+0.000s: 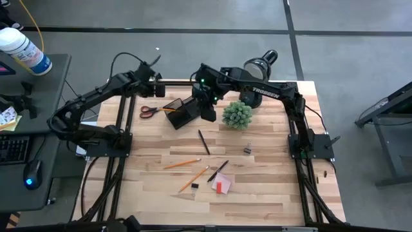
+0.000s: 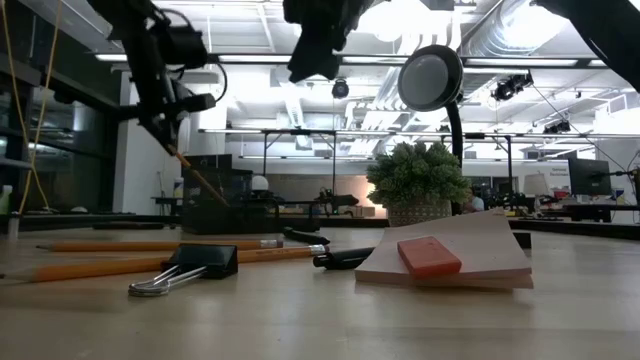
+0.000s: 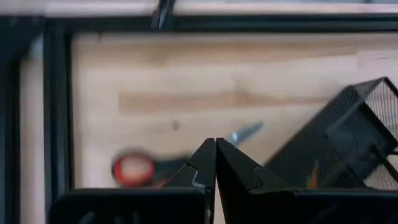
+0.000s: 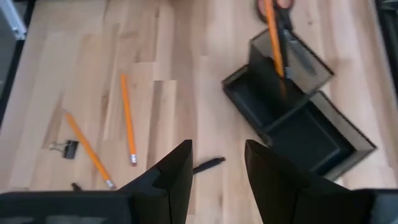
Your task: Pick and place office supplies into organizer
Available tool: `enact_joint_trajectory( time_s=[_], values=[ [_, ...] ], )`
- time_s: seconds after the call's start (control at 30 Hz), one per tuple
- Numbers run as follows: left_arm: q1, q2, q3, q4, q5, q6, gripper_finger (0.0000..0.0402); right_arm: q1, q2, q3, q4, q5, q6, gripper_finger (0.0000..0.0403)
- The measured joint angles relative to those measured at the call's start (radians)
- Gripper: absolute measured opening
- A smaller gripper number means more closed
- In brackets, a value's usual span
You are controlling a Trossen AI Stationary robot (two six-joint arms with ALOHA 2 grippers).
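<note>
Open, empty right hand above organizer; bare counter beside. Left hand closed, empty, over scissors.

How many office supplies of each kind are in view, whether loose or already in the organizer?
Orange wooden pencils: 3 (one standing in the black mesh organizer)
Thin black pens: 2
Small black binder clips: 2
Orange-handled scissors: 1
Pink sticky-note pad: 1
Red eraser: 1
Total: 10

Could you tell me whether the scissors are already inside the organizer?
No, in the high view the scissors lie flat on the table beside the organizer, not in it.
</note>
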Motion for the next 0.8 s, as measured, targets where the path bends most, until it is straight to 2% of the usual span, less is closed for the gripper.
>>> enact_joint_trajectory(
  time_s=[0.17, 0.23, 0.43, 0.63, 0.8],
  values=[
    [0.104, 0.096, -0.001, -0.03, 0.254, 0.197, 0.0001, -0.015, 0.0, 0.0, 0.013, -0.002, -0.004, 0.0139],
    [0.121, 0.142, -0.001, -0.077, 0.295, 0.259, 0.0001, -0.013, 0.0, 0.0, 0.021, -0.015, -0.019, 0.0139],
    [0.117, 0.199, -0.001, -0.172, 0.236, 0.387, 0.0001, 0.002, 0.0, 0.0, 0.049, -0.056, -0.054, 0.0139],
    [0.118, 0.202, -0.001, -0.144, 0.197, 0.528, 0.0001, 0.01, 0.0, 0.0, 0.054, -0.061, -0.075, 0.0139],
    [0.119, 0.217, -0.001, -0.129, 0.194, 0.449, 0.0001, 0.009, 0.0, 0.0, 0.054, -0.06, -0.083, 0.0139]
  ],
)
